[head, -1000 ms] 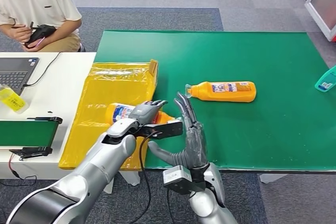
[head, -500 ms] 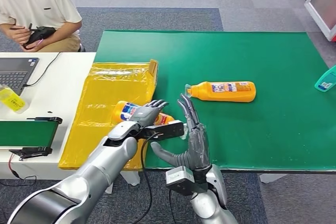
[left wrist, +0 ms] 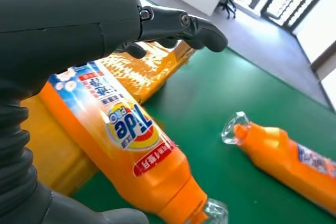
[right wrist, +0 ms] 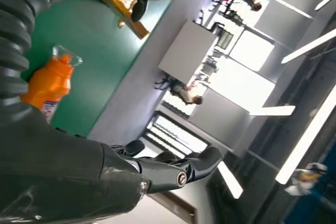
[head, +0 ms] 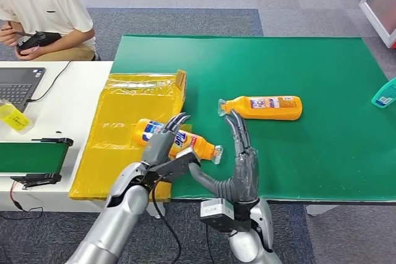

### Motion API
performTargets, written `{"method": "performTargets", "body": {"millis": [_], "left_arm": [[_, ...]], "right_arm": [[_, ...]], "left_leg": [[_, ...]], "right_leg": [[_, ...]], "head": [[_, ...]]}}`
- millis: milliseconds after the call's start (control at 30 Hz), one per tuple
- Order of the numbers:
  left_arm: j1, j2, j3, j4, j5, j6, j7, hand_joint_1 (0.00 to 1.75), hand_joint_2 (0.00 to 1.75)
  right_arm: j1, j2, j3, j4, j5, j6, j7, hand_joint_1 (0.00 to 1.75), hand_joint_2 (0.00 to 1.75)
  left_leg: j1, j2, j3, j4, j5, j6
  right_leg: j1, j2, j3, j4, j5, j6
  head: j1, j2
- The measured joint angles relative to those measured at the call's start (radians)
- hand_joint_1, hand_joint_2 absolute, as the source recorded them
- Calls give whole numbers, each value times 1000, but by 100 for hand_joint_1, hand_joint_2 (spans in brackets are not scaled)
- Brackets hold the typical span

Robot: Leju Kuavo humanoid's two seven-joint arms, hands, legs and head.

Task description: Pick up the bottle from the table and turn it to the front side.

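The bottle (head: 177, 141) is orange with a clear cap and a blue, red and yellow label facing up. It lies on its side at centre-left of the head view, base on the yellow bag (head: 126, 115), neck and cap on the green desk (head: 303, 60). The left hand (head: 164, 146) sits over the bottle's middle, fingers (left wrist: 186, 24) extended above it and thumb below; whether they touch it cannot be told. The right hand (head: 242, 164) stands upright just right of the cap, fingers close together, holding nothing.

A second orange bottle (head: 262, 107) lies on its side further up the desk, well apart. A teal item (head: 385, 94) sits at the right edge. At upper left, a person (head: 42, 10) crouches beside a white desk (head: 75, 103) carrying a laptop (head: 18, 85).
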Motion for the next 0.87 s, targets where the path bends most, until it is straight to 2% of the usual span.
{"method": "performTargets", "body": {"millis": [133,267,400,467,533,633,700,867], "left_arm": [[113,19,-24,-168,64,34,-28,0,175],[213,39,-71,-340,84,100,-71,0,175],[298,60,-168,-470,236,117,-164,0,175],[327,74,-203,-515,289,130,-183,0,175],[348,83,-209,-546,325,139,-189,0,175],[386,84,-185,-560,462,125,-252,0,175],[412,80,-158,-560,547,99,-306,0,175],[456,61,-93,-579,610,40,-362,0,175]], "right_arm": [[23,-4,-6,-45,22,-25,1,0,175],[55,-5,-34,-78,73,-76,43,0,175],[93,-5,-68,-118,75,-100,64,0,175],[109,-5,-83,-129,49,-87,72,0,175],[120,-5,-97,-134,-31,-1,119,0,175],[120,-5,-118,-108,-214,290,187,0,175],[119,-5,-128,-78,-248,411,177,0,175],[111,-5,-129,-42,-252,434,174,0,175]], "left_leg": [[0,0,0,0,-1,0],[0,0,-1,0,-1,0],[0,0,-1,0,-2,1],[0,0,-1,0,-3,1],[0,0,-1,0,-3,1],[0,0,0,0,-4,-1],[0,-1,0,0,-3,0],[0,-1,-1,0,-2,0]], "right_leg": [[0,0,-1,0,-1,0],[0,0,-1,0,-2,0],[0,0,0,0,-3,1],[0,0,0,0,-3,1],[0,0,0,0,-3,1],[0,0,0,0,-3,0],[0,-1,0,0,-3,0],[0,-2,1,0,-3,0]], "head": [[0,0],[0,0],[0,0],[0,0],[0,0],[0,0],[0,0],[0,0]]}}
